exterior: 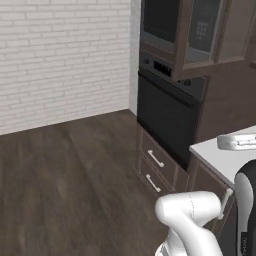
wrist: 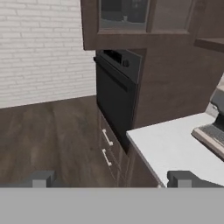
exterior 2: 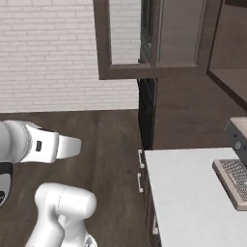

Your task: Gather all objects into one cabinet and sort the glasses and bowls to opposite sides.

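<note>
The pincer (wrist: 112,179) is seen at the bottom of the hand view as two dark tips set wide apart with nothing between them, so it is released and empty, and it is held above the dark wood floor (wrist: 48,135) beside the cabinetry.

Just beyond the tips, the near corner of a white bench (wrist: 175,144) is shown, and at its right end a grey appliance (wrist: 214,135) is seen resting on it. In the right base view the same bench (exterior 2: 188,193) is seen running along the right, with the grey appliance (exterior 2: 234,181) near its far right edge.

Under and beside the bench, brown drawers (wrist: 109,148) with pale bar handles are seen. Above them a black built-in oven (wrist: 116,96) is set into a tall dark brown unit, as in the left base view (exterior: 167,112).

Higher up, the cabinet door (exterior 2: 152,38), dark brown and framed with a glazed panel, is seen standing open, its frame projecting out over the floor. No cups or bowl can be made out through it.

Furthest back, a white brick wall (exterior: 60,55) is seen.
</note>
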